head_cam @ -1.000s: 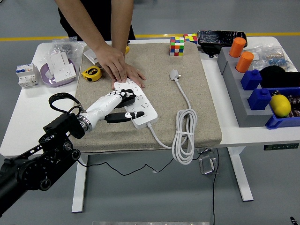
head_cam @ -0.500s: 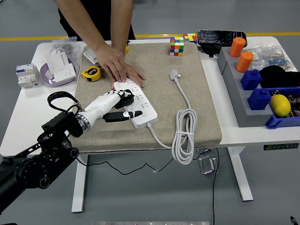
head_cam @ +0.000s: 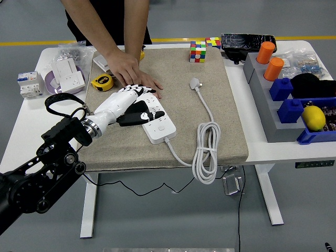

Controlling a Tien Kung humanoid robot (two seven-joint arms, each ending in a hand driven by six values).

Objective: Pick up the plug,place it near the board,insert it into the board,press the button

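— Left hand, where is it?

— It hovers over the near-left part of the white board, with its white fingers stretched out flat and the dark thumb above the sockets. It grips nothing (I see no black plug in this view, so I cannot tell where it is).

— Is someone else there?

— Yes. A person stands at the far side, and the person's hand presses flat on the far end of the board, just beside the robot's fingers.

— What is to the left?

— A purple bowl with white parts in it sits on the white desk. Next to it lies a yellow tape measure at the edge of the brown mat.

— And to the right?

— The board's white cable lies coiled on the mat, and its white plug lies loose, well apart from the board. Behind the plug stand two colour cubes, and farther right blue bins with a lemon.
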